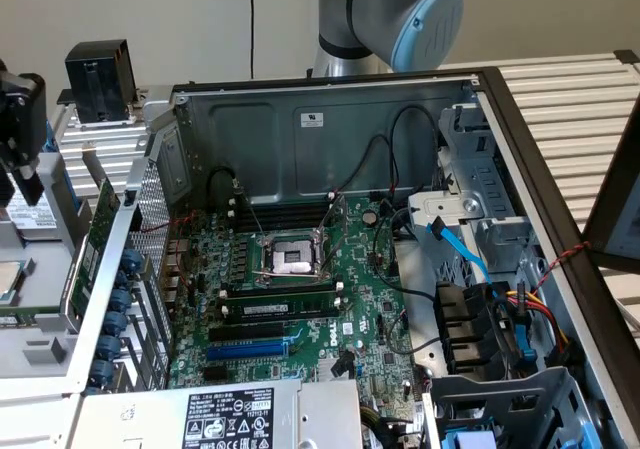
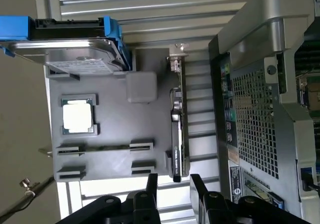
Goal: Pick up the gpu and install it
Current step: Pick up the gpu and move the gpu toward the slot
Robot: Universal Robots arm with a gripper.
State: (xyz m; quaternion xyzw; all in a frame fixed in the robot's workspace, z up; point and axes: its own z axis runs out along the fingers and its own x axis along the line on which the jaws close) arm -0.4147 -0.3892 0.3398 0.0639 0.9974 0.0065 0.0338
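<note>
hand (image 2: 174, 180) is wide open and has hold of nothing; its two black fingers (image 2: 151, 189) sit apart, and in the wrist view the gap between them lines up with the near end of the gpu (image 2: 176, 134); there's a sliver of daylight on each side, so no contact that I can see, though I can't tell how far above the card it hangs

the gpu is not in the machine; it stands on its edge in a slot of the grey parts tray (image 2: 110, 154), along the tray side closest to the computer case (image 2: 260, 109), black shroud edge and silver bracket end showing; in the exterior view it's the green board (image 1: 100, 219) just outside the case's perforated rear wall

same tray also carries a CPU (image 2: 77, 116) lying flat in its pocket, and a hard drive (image 2: 80, 54) in a blue carrier at the far end; the tray sits on the slatted metal tabletop (image 2: 150, 4)

inside the open case the motherboard (image 1: 300, 299) lies flat; its CPU socket (image 1: 295, 257) is bare, and a blue expansion slot (image 1: 245, 350) sits toward the power supply (image 1: 220, 419); the robot arm (image 1: 400, 9) rises behind the case
</note>
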